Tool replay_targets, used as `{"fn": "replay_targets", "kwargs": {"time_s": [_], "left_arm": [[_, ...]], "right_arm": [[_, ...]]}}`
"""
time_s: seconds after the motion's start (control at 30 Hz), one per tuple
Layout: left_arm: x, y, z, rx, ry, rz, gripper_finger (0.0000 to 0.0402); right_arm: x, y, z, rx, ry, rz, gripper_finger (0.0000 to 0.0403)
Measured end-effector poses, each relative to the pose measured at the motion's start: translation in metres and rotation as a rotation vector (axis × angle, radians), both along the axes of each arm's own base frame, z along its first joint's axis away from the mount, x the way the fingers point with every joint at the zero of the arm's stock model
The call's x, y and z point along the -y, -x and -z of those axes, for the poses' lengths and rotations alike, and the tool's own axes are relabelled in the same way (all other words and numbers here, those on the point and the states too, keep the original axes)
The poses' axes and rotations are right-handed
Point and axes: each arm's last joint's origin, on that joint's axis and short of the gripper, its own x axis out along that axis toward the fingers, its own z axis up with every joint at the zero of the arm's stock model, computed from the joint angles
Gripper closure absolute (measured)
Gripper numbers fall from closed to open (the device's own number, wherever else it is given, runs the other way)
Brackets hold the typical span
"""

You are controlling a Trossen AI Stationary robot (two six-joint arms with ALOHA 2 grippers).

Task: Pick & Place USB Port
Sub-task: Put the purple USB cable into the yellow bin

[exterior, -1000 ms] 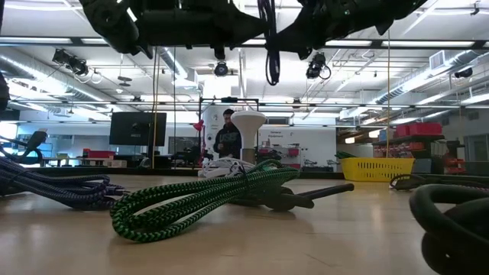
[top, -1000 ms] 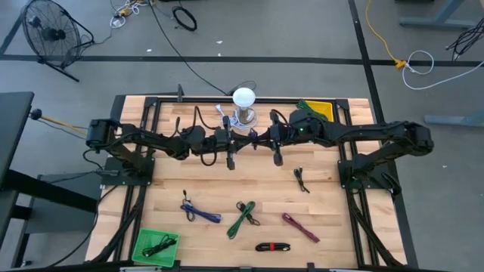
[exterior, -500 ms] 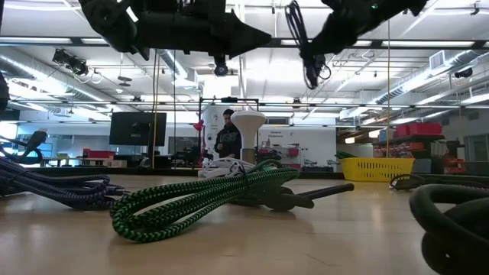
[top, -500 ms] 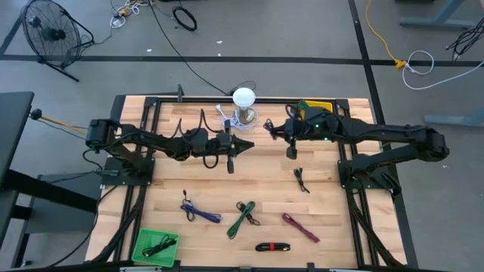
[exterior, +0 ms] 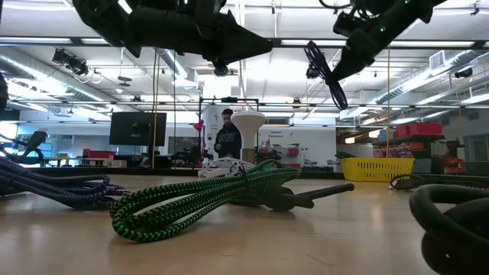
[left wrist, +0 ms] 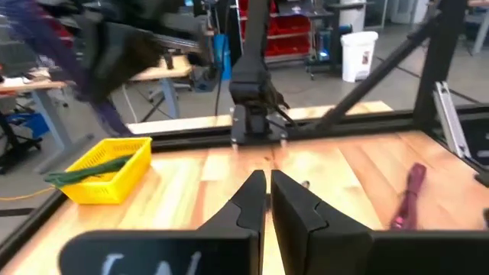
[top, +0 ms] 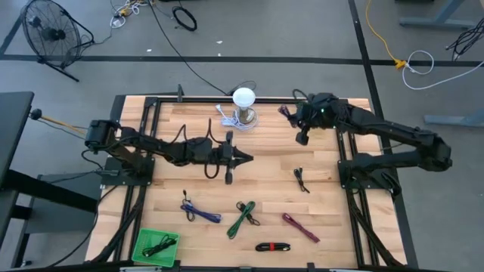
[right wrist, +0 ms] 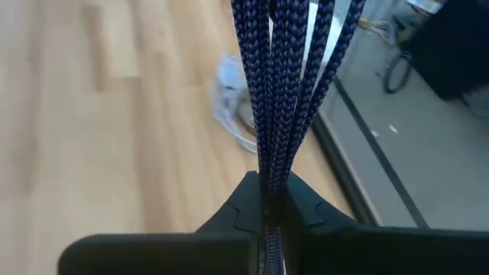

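Centrally, the dark blue braided cable (right wrist: 286,84) hangs bundled from the right gripper (top: 301,130), whose jaws are closed on it; the right wrist view shows several strands pinched between the two dark fingers (right wrist: 237,210). In the high view this gripper is held above the far right part of the table (top: 333,227), beside the yellow bin (top: 321,106), which holds a green cable. Compared with one second ago, when the right gripper hung near the table's middle next to the left one, it has travelled toward the far right corner, carrying the cable with it. In the low view the cable (exterior: 325,69) dangles in the air, well above the table top.

The left gripper (top: 240,158) is above the middle of the table, its jaws closed on nothing, as the left wrist view (left wrist: 264,200) confirms; it has shifted only slightly since then.

On the table lie a purple cable (top: 198,212), a green braided cable (top: 243,217), a maroon cable (top: 299,226), a black-and-red cable (top: 272,246) and a small black cable (top: 301,180). A green bin (top: 141,243) at the near left corner holds a black cable. A white lamp (top: 243,104) stands at the far edge.
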Motion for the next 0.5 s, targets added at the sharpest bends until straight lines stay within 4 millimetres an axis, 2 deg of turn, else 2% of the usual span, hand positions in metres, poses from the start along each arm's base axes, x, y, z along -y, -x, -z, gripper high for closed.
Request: {"fn": "replay_targets", "kwargs": {"time_s": [0.27, 0.5], "left_arm": [[0.012, 0.001, 0.003, -0.034, -0.002, 0.036, 0.0374], [0.015, 0.001, 0.004, -0.044, -0.002, 0.045, 0.0374]], "right_arm": [[0.037, 0.027, 0.003, -0.052, -0.003, 0.178, 0.0388], [0.057, 0.045, 0.003, -0.053, -0.003, 0.311, 0.0388]]}}
